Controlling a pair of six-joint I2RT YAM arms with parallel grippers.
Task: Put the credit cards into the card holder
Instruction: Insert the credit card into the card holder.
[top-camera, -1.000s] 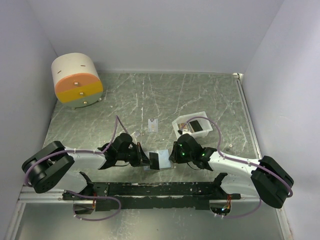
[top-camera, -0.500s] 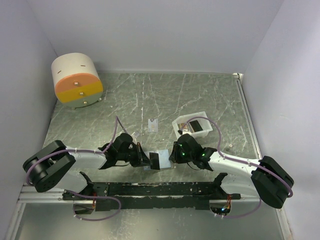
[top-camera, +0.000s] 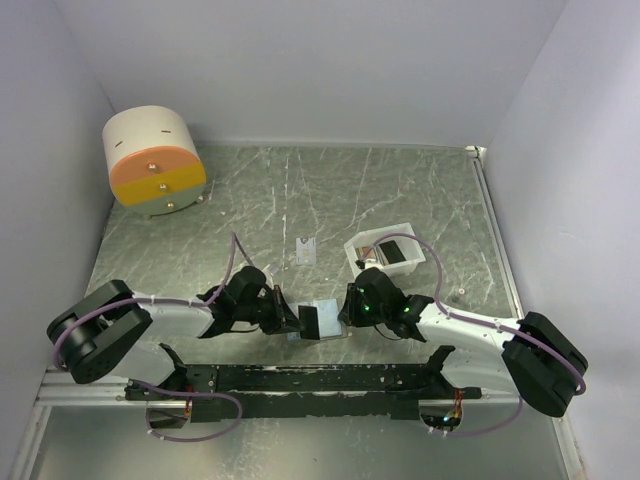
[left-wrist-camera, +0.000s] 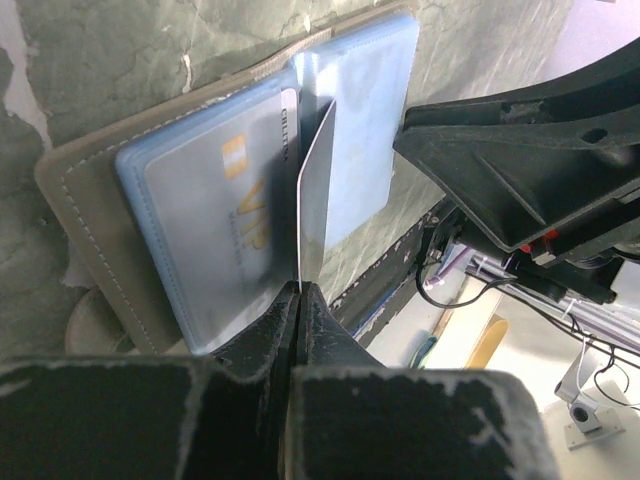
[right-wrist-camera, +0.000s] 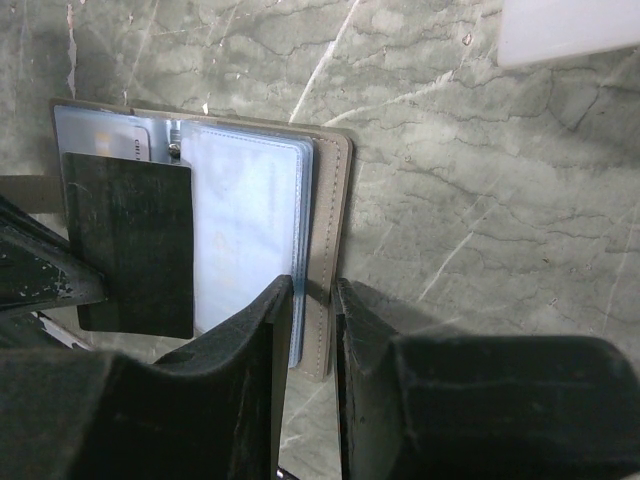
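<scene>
Marbled grey-green table (top-camera: 420, 180), pale walls on three sides, both arms reaching inward near the front edge.

Your left gripper (left-wrist-camera: 299, 292) is pinched fully closed on the bottom edge of a thin card (left-wrist-camera: 316, 195). That card stands on edge over the card holder (left-wrist-camera: 190, 240), roughly above the centre fold. Its face looks pale from the left wrist and dark from the right wrist.

Your right gripper (right-wrist-camera: 312, 300) has its jaws narrow, one finger either side of the card holder's taupe right-hand border, not yet closed on that edge.

The card holder lies opened flat on the table between the two grippers, light blue sleeves up, taupe cover showing round the rim. One sleeve on the left gripper's side already has a card in it (left-wrist-camera: 235, 205), with a gold chip and "VIP" lettering.

Further out, beyond the card holder, a pale loose card (top-camera: 307, 250) lies flat on the table. Just right of it sits a white tray (top-camera: 362, 243) with dark cards (top-camera: 396, 252) inside; how many I cannot tell. Well apart, in the far left corner, stands a cream cabinet with orange, yellow and green drawers.
</scene>
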